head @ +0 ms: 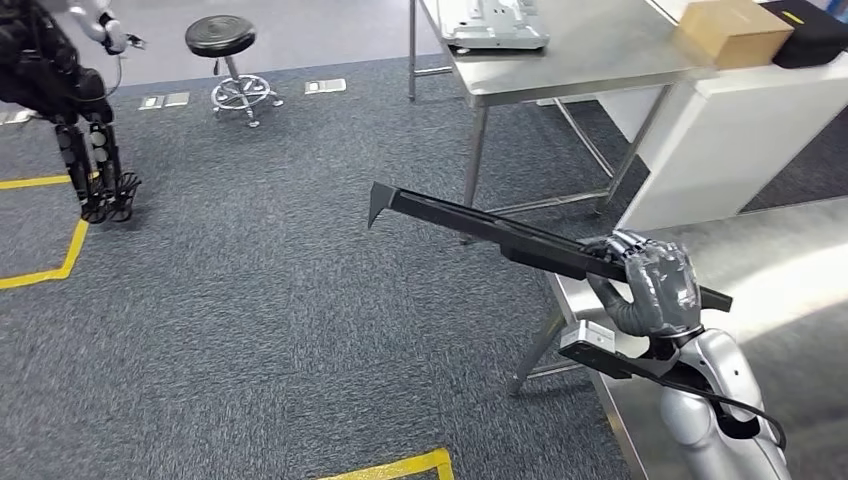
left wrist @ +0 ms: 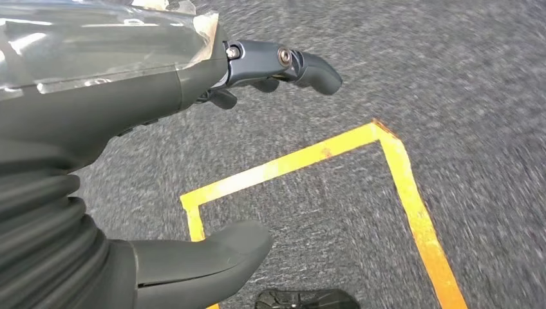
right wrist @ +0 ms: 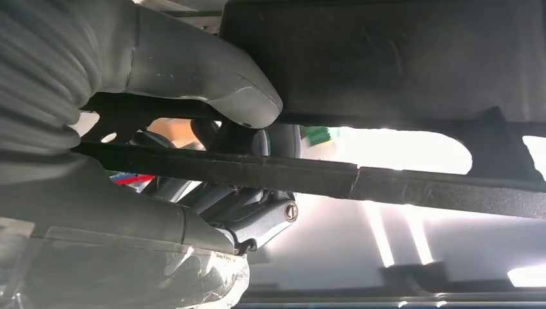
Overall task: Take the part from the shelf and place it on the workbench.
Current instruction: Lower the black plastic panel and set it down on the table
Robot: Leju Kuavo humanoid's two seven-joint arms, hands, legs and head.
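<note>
Head view, right robot hand [head: 655,285] gripping long black part [head: 480,228], left robot hand [left wrist: 129,129] empty, fingers apart

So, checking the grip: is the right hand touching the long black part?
Touching: head view shows the right hand wrapped around the long black part; right wrist view agrees.

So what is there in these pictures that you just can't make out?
- Head view: the near end of the long black part runs behind the right robot hand, so its grip is partly hidden.
- Right wrist view: the part is dark against glare, and its shape is lost.
- Left wrist view: the carpet is blurred; the left robot hand holds nothing.
- Head view: the grey item and brown box on the table are cut off by the top edge.
</note>
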